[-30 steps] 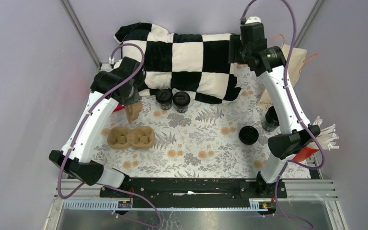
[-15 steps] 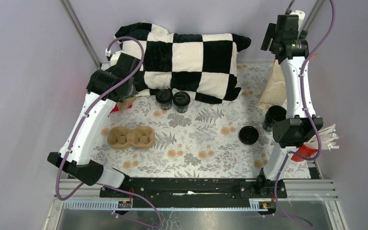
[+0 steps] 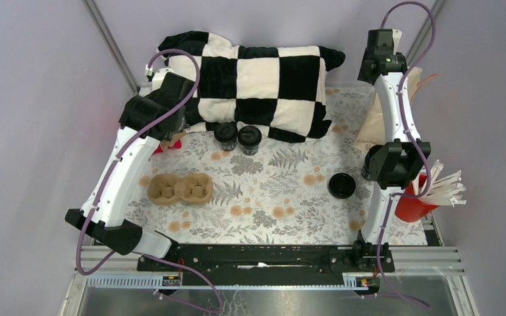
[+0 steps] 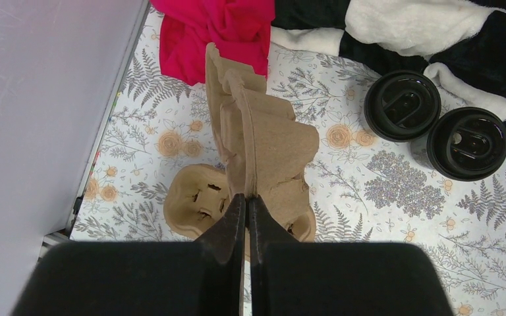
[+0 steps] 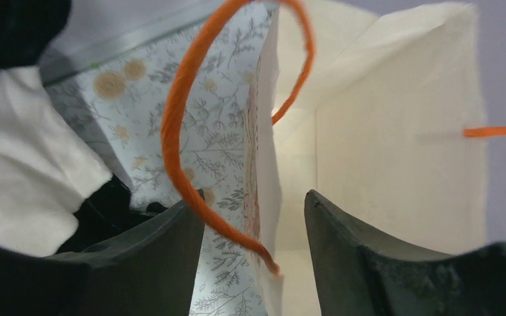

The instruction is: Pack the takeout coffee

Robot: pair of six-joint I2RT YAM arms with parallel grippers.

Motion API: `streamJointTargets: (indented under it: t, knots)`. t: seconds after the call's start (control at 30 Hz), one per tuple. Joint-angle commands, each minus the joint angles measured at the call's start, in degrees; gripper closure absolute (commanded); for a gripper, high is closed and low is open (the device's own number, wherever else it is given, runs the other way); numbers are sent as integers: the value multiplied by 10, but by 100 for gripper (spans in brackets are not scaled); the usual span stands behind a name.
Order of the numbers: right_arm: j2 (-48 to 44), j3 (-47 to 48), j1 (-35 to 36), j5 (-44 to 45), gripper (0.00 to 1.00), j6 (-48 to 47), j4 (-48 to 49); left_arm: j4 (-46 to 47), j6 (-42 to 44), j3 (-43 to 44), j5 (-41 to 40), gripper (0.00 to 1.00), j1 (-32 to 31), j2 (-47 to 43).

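Trouble, in my judgement, begins nearest the arms. Toward the left edge of the table (image 3: 283, 197) a second carrier (image 3: 180, 189) lies flat. Just beyond it the left gripper (image 4: 245, 201) hangs with its jaws pinched tight on one thin wall of a pulp carrier (image 4: 263, 141), which stands on edge in the air. So narrow a hold on soft pulp could tear it or let it swing and slip. If dropped, it could land on the one below or tumble toward the coffee.

Farther back, the two coffee cups (image 4: 402, 105) stand just beside each other, left of the middle. They are right against the front of the checked blanket (image 3: 263, 72) that lies along the far edge; whether they touch I cannot tell. A sideways sweep of the dangling carrier could knock one over, and a sip lid would hardly hold the drink in.

At the far-right corner the right gripper (image 5: 250, 205) holds nothing. Its jaws stand well apart, straddling the near wall of the paper bag (image 5: 395, 131), with the orange handle (image 5: 174, 131) looping between them. Closing here could catch the handle along with the wall or crumple the mouth shut, and so light a bag could tip.

Both cups are upright: long axis vertical, lids facing straight up, bases on the table. Which way their sip holes face is too small to tell.
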Motion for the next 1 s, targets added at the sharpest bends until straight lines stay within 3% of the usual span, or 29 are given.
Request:
streamJointTargets:
  t: [0.0,0.1,0.2,0.4,0.67,0.8,0.97]
  knots:
    - [19,10,-1,22,47,20,-13,17,11,27,-12,100,-3,1]
    - [24,28,-1,-10,79,42,-36,19,13,32,-3,100,-3,6]
    - [11,35,-1,-26,98,67,-53,20,13,35,2,100,-4,10]
    - [-47,57,48,-10,100,32,-84,23,12,39,15,100,-9,18]
    - [-184,-35,166,62,100,-38,-62,25,9,43,25,100,-26,26]
    - [-241,-86,266,100,100,20,-116,23,9,49,28,100,-31,30]
    - [-328,-244,426,153,100,106,-105,21,5,47,30,100,-31,33]
